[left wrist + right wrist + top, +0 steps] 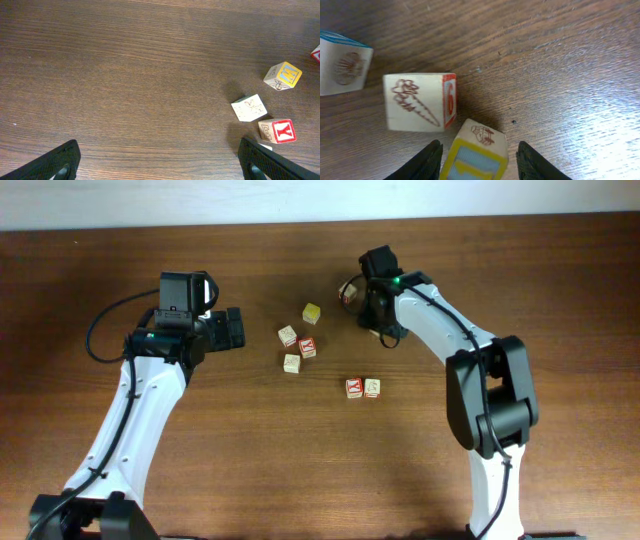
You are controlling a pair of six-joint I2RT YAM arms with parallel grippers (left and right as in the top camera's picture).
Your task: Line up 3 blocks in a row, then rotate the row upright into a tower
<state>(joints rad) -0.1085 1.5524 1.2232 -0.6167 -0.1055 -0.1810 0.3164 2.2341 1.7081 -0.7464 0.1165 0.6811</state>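
Block (475, 152) between fingers (422, 165) of right hand (480, 145)

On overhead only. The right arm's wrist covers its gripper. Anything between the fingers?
Observer: Yes. In the right wrist view, a small wooden cube with a yellow-framed blue face sits between the fingers of the right gripper, turned cornerwise to them.
Operator: Clamped?
Observer: Doesn't look so. A dark gap shows between the cube and one finger.
Operator: Neighbours?
Observer: A cream wooden cube with a carrot drawing and a red-edged side stands just beyond it. Can't tell whether they touch.
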